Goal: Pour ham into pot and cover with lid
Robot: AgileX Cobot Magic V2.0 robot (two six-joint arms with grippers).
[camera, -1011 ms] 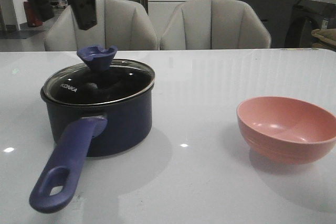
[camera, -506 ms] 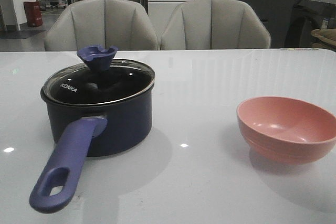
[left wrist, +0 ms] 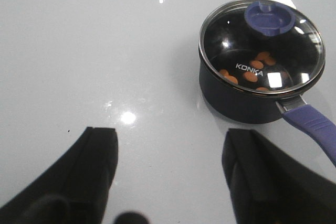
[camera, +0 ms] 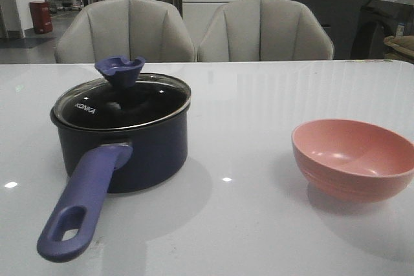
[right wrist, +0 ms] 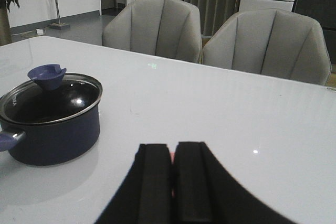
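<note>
A second ago a dark arm hung above the pot [camera: 123, 140] at its far left side; half a second ago it was gone from the front view, and it is absent now too. Nothing on the surface [camera: 259, 224] has shifted since: pot, lid [camera: 123, 99] and pink bowl [camera: 352, 158] sit just as they did. I read this as the arm having let go of the lid and pulled back, which would leave the task finished or all but finished.

The lid rests on the pot's rim, seemingly level, its knob [camera: 120, 71] upright and the KONKA lettering facing the camera. Through the glass, the left wrist view shows the ham [left wrist: 256, 64] as several small orange pieces lying on the pot's floor. The pink bowl stands well apart from the pot, on the side away from the pot's handle [camera: 84, 205], and it looks empty.

The left hand [left wrist: 168, 171] hovers high over the surface beside the pot, looking down on it, its fingers [left wrist: 97, 161] spread wide with nothing between them. The right hand [right wrist: 173, 182] is held low over the surface, aimed across it with the pot off to one side; its fingers [right wrist: 152, 182] are pressed together, and a reddish sliver shows at the seam between them, too small to identify. Neither hand touches the pot or the lid.
</note>
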